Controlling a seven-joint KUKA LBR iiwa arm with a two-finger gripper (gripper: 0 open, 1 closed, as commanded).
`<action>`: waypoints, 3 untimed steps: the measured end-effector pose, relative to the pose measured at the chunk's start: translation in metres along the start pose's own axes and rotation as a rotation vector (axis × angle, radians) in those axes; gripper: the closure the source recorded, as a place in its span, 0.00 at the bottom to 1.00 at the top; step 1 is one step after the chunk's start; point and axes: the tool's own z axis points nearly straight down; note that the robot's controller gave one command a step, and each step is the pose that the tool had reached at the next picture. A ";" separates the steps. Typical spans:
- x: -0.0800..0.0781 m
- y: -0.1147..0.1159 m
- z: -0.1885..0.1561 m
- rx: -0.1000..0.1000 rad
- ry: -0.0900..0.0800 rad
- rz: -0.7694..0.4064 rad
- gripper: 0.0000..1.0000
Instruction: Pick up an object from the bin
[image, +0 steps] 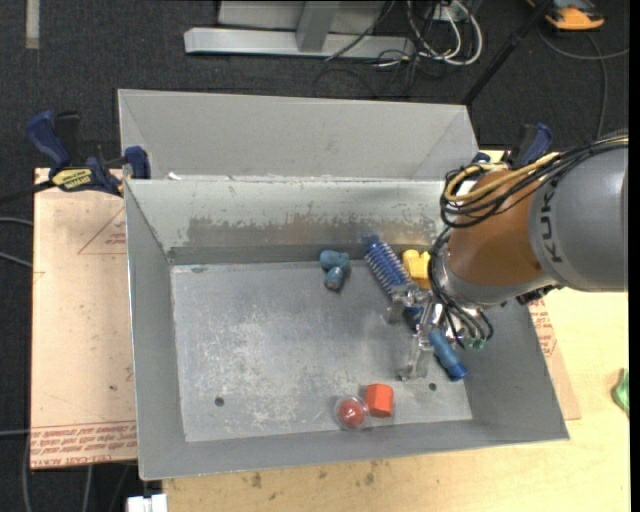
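A blue brush-like object (449, 357) lies on the floor of the grey bin (270, 340), close to the sloping right wall. Its long axis runs diagonally, upper left to lower right. The gripper (417, 352) hangs low over its middle; I cannot tell whether it is open or closed. A grasp would likely go across the short axis, with little room by the wall. A yellow piece (415, 264) lies behind, and an orange block (379, 399) and a red ball (351, 411) in front.

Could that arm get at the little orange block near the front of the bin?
Probably yes: the orange block lies uncovered, with only a red ball beside it, and the end effector is close by with nothing between them.
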 end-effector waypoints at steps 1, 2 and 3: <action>-0.016 -0.010 -0.080 0.002 -0.014 0.122 0.00; -0.025 -0.029 0.003 0.000 0.002 0.227 0.00; -0.027 -0.027 0.000 -0.002 -0.003 0.227 1.00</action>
